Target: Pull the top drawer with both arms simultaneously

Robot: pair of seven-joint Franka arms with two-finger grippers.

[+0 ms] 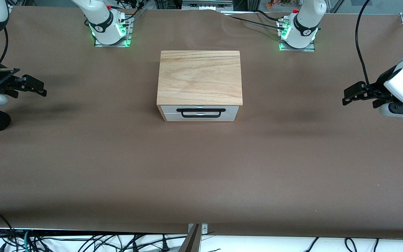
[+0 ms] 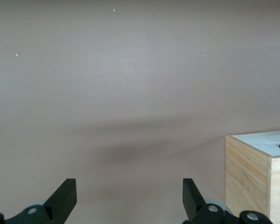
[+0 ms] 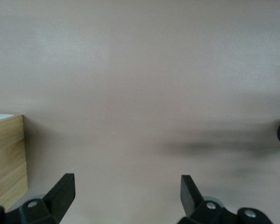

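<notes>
The light-wood cabinet box (image 1: 199,77) stands mid-table. Its top drawer (image 1: 199,109) is closed, a thin white front panel with a long black bar handle (image 1: 198,112). My left gripper (image 1: 348,97) hangs open and empty over the bare table at the left arm's end, well away from the cabinet. My right gripper (image 1: 40,89) hangs open and empty over the table at the right arm's end. In the left wrist view the open gripper (image 2: 129,191) frames bare table, with a cabinet corner (image 2: 252,177) at the edge. In the right wrist view the open gripper (image 3: 128,189) shows the same, cabinet side (image 3: 7,158) at the edge.
The brown table covering (image 1: 201,168) spreads wide around the cabinet. The two arm bases (image 1: 108,28) (image 1: 297,31) stand along the table's edge farthest from the front camera. Cables lie past the table's near edge.
</notes>
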